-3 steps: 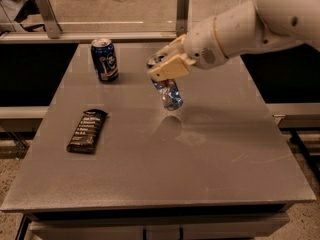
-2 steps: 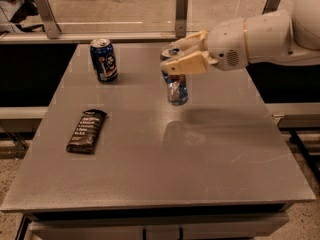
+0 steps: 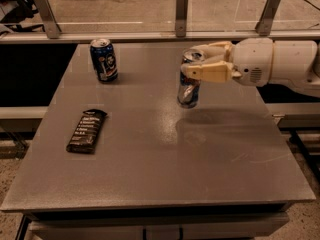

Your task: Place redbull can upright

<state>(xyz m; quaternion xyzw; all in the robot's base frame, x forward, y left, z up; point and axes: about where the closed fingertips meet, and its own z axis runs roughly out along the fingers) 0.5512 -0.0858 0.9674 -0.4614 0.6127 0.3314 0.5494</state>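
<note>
The redbull can (image 3: 189, 89) is slim, silver and blue, with a silver top. It stands nearly upright at the middle right of the grey table (image 3: 150, 149), its base at or just above the surface. My gripper (image 3: 192, 64) comes in from the right on a white arm (image 3: 280, 64). Its tan fingers (image 3: 207, 73) are shut on the upper part of the can.
A wider dark blue can (image 3: 104, 60) with a white logo stands at the back left. A dark snack bar (image 3: 87, 130) lies flat at the left. A glass barrier with metal posts (image 3: 182, 13) runs behind the table's far edge.
The can has turned from tilted to nearly upright in my gripper. The arm has swung to a level reach from the right.
</note>
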